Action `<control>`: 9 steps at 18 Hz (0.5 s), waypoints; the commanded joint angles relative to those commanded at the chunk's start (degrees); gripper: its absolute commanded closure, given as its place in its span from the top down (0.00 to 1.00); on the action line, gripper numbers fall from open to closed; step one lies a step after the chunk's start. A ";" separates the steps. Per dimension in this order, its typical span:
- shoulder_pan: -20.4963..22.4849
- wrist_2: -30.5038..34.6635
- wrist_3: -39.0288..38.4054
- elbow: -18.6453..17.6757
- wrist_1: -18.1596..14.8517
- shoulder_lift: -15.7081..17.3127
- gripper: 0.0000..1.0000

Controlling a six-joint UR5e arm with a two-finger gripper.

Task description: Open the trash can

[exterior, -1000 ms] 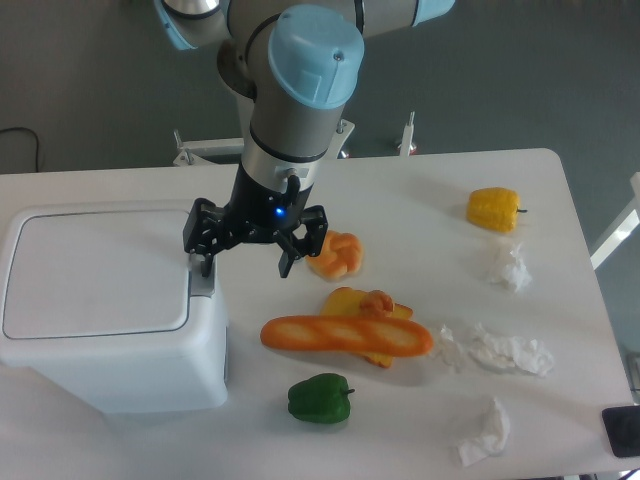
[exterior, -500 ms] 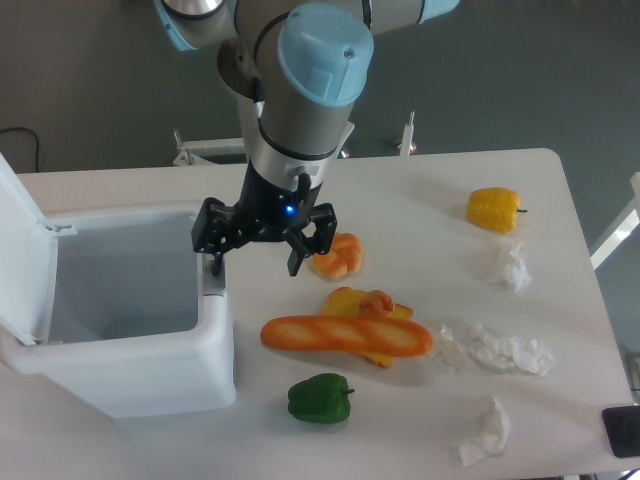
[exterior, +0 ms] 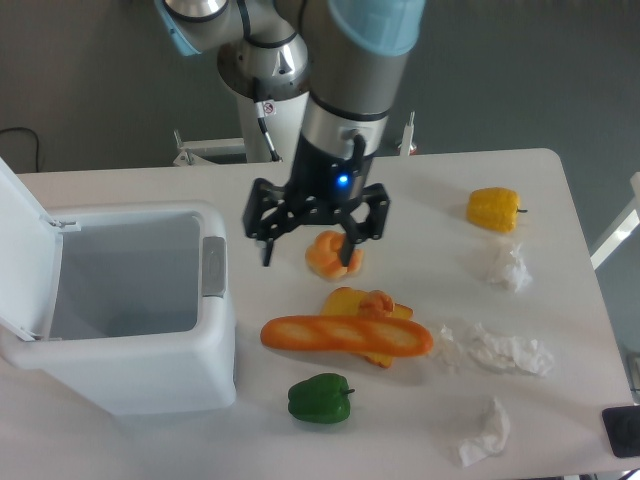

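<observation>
The trash can (exterior: 150, 370) is a large white boxy bin at the left of the table. Its lid (exterior: 20, 250) stands swung up at the far left, and the inside shows hollow. A grey push-button (exterior: 213, 267) sits on the right rim. My gripper (exterior: 307, 252) hangs to the right of the bin, apart from it, above the table. Its fingers (exterior: 266, 249) are spread wide and hold nothing. It hovers high over an orange bread roll (exterior: 333, 256).
A long baguette (exterior: 346, 336) and yellow pastries (exterior: 365, 303) lie mid-table. A green pepper (exterior: 320, 398) sits near the front. A yellow pepper (exterior: 494, 208) is at the right. Crumpled tissues (exterior: 495, 350) are scattered right. A black device (exterior: 622, 430) is at the corner.
The lid went from flat shut to standing up. My gripper has left the button and moved right, away from the bin, to above the bread roll.
</observation>
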 joint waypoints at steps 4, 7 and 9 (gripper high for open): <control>2.12 9.12 11.97 -3.17 0.00 -0.44 1.00; 3.70 11.08 21.37 -3.00 0.52 -1.67 1.00; 5.37 11.17 26.65 -3.17 0.61 -1.85 1.00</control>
